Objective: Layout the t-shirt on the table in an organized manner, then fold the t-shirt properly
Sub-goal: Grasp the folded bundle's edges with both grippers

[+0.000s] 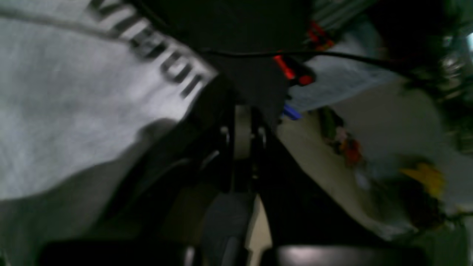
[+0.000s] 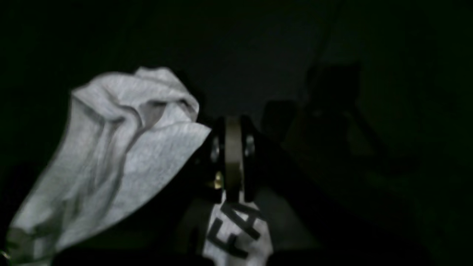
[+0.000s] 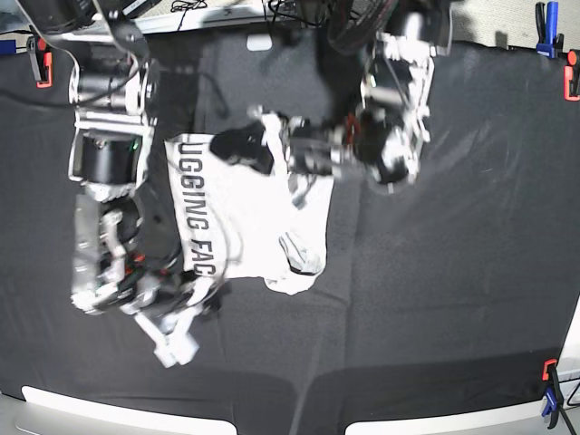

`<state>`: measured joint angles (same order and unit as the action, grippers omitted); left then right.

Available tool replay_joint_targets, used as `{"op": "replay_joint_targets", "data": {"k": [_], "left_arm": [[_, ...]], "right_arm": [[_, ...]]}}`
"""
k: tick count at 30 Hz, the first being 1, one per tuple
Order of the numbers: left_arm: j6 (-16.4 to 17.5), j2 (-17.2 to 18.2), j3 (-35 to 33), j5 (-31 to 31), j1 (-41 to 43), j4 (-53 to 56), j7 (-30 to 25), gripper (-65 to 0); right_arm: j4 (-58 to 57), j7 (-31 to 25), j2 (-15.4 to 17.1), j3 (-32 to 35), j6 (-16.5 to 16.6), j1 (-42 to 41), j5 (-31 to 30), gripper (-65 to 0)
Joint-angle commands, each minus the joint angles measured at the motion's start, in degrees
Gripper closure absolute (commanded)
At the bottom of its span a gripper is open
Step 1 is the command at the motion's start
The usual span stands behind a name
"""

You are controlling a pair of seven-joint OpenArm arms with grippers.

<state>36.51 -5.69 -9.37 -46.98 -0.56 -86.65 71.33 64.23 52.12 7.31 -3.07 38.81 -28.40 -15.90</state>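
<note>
— Where is the shirt?

— On the table, toward its far left part in the base view.

— And your grippers?

— My right gripper sits at the shirt's near edge, my left gripper at its far edge.

— Anything else?

— Clamps stand at the table's far right corner, one more at its near right corner.

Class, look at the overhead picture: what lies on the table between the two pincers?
In the base view, the t-shirt spans the stretch between the left pincer and the right pincer, its lettering facing up on the black table.
</note>
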Motion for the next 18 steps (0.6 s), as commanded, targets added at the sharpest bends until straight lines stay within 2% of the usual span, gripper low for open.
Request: {"op": "replay_joint_targets", "data": {"k": [1, 5, 7, 10, 13, 18], "left_arm": [[0.39, -0.63, -0.11, -0.48, -0.44, -1.09, -1.81, 0.0], [0.42, -0.61, -0.11, 0.52, -0.39, -1.09, -0.94, 0.0], [0.44, -0.61, -0.11, 0.72, -0.55, -1.09, -2.34, 0.0], [0.37, -0.63, -0.11, 8.2, -0.46, -1.09, -7.98, 0.0], [0.35, -0.61, -0.11, 14.27, -0.42, -1.09, -10.34, 0.0], [0.35, -0.61, -0.11, 16.13, -0.39, -1.09, -11.21, 0.0]], "right_arm": [[0.7, -2.01, 0.11, 1.27, -0.31, -0.63, -0.46, 0.0], [0.7, -4.9, 0.17, 5.49, -0.55, 1.79, 0.22, 0.0], [0.72, -6.71, 0.13, 5.77, -2.86, 1.7, 2.6, 0.0], [0.72, -7.82, 0.15, 4.87, -6.6, 0.9, 5.68, 0.0], [0.72, -7.89, 0.15, 3.48, -6.88, 0.61, 5.7, 0.0], [-0.94, -7.63, 0.13, 2.71, -6.91, 0.74, 7.02, 0.0]]}}
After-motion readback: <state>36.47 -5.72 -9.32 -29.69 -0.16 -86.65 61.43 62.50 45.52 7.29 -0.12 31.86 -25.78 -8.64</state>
